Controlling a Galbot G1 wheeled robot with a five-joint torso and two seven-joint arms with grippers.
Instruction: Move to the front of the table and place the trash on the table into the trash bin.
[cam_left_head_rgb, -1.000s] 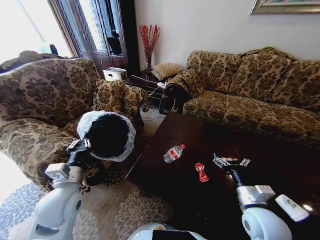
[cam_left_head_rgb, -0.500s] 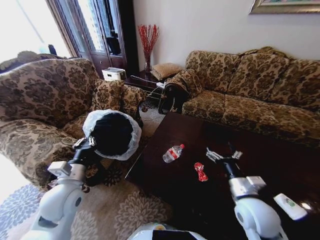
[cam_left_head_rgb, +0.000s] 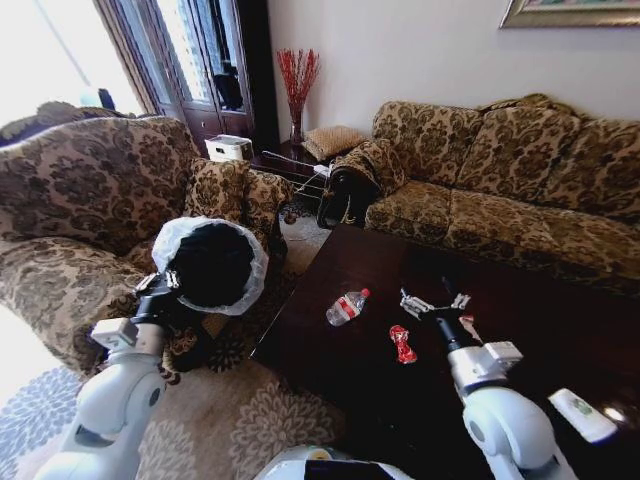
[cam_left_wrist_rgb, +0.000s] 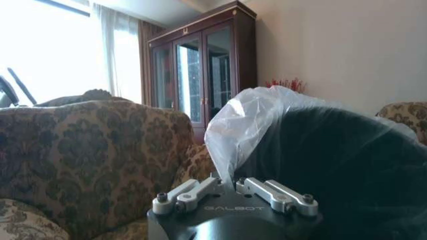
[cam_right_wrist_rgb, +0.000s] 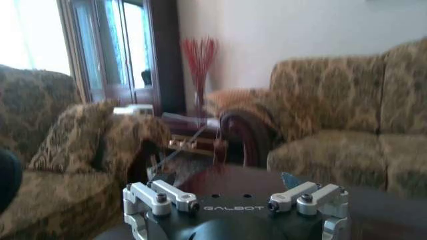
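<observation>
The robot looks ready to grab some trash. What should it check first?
1. Left hand shut on the trash bin liner: ok.
2. Bin opening tilted toward the table: ok.
3. Right hand open: ok.
4. Right hand above the table, empty: ok.
5. Bottle and red wrapper lying free on the table: ok.
6. Bin close enough for a drop: cannot tell.

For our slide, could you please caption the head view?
Left gripper holds trash bin; open right gripper hovers over table.
</observation>
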